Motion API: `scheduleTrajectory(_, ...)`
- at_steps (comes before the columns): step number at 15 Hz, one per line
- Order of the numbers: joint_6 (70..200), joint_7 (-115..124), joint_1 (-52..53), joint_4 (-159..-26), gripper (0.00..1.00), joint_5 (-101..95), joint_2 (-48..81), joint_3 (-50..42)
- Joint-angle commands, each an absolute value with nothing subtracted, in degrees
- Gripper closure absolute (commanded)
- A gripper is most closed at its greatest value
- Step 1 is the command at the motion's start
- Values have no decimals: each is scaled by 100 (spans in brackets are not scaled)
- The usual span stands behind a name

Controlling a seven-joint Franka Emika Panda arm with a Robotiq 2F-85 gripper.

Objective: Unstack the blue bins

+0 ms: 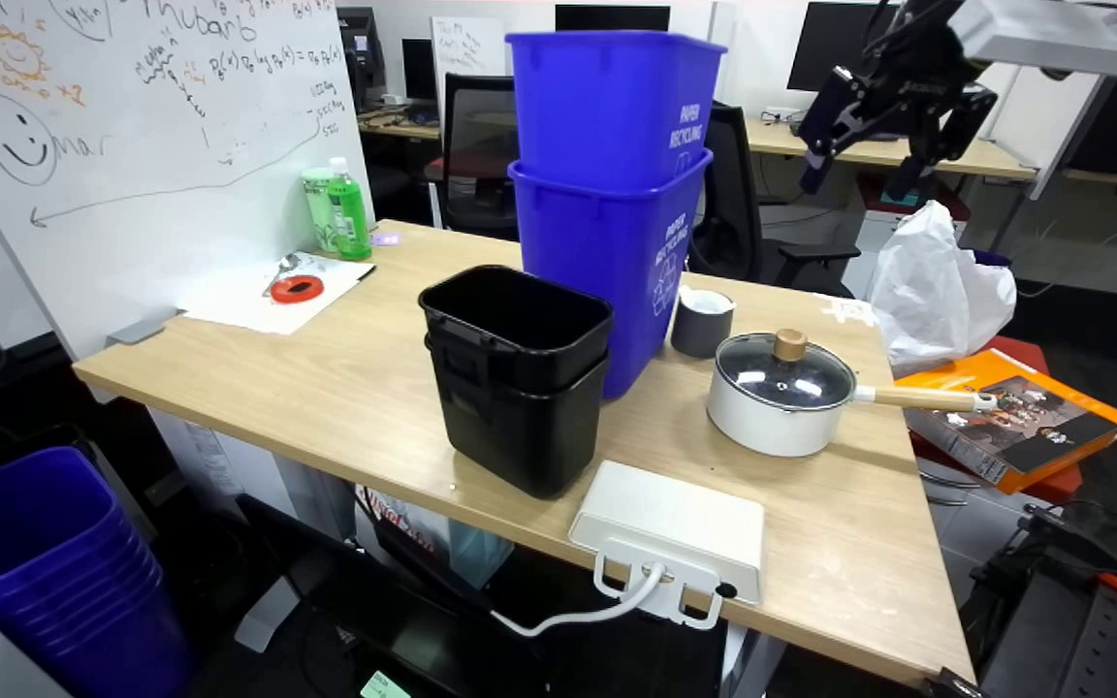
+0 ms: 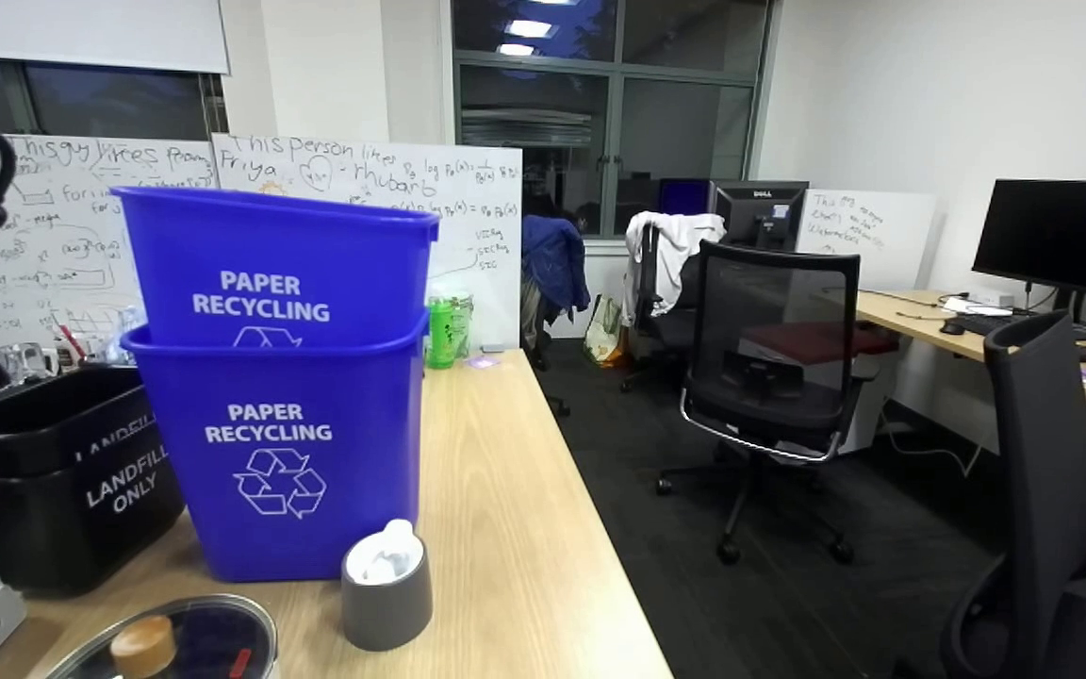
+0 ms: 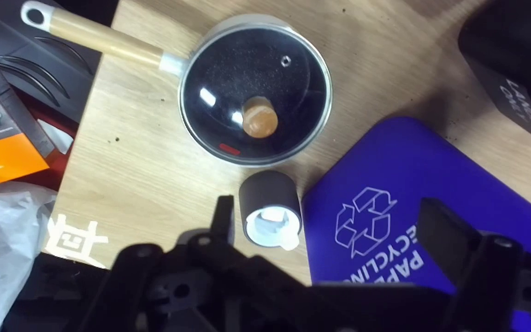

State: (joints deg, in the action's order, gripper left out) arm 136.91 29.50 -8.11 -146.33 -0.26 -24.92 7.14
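Observation:
Two blue bins stand stacked on the table. The upper blue bin (image 1: 607, 107) (image 2: 279, 250) sits nested in the lower blue bin (image 1: 583, 237) (image 2: 222, 471), with its top part sticking out above the rim and slightly tilted. Both carry white "PAPER RECYCLING" text. In the wrist view the lower blue bin's side (image 3: 413, 166) shows, with its recycle logo. My gripper (image 1: 859, 179) is open and empty, raised and apart from the bins, to their right in an exterior view. In the wrist view my gripper's fingers (image 3: 327, 205) are wide apart.
Nested black bins (image 1: 520, 388) stand beside the blue stack. A grey cup (image 1: 701, 325) is close to the lower bin. A lidded white pot (image 1: 772, 427) and a white box (image 1: 670, 514) are near the front. A green bottle (image 1: 350, 213) stands by the whiteboard.

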Motion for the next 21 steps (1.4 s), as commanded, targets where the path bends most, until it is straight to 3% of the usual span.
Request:
scheduleTrajectory(1, 14174, 3234, -849, -14115, 0, 28, -1890, 673)
scheduleTrajectory(6, 15134, 3805, -913, -13017, 0, -307, -786, 613)
scheduleTrajectory(14, 14987, 3819, -720, -11092, 0, -839, -135, 171)
scheduleTrajectory(20, 14715, 3968, -564, -10507, 0, -800, 97, 16)
scheduleTrajectory(21, 14845, 3981, -543, -10889, 0, -926, 9, -13)
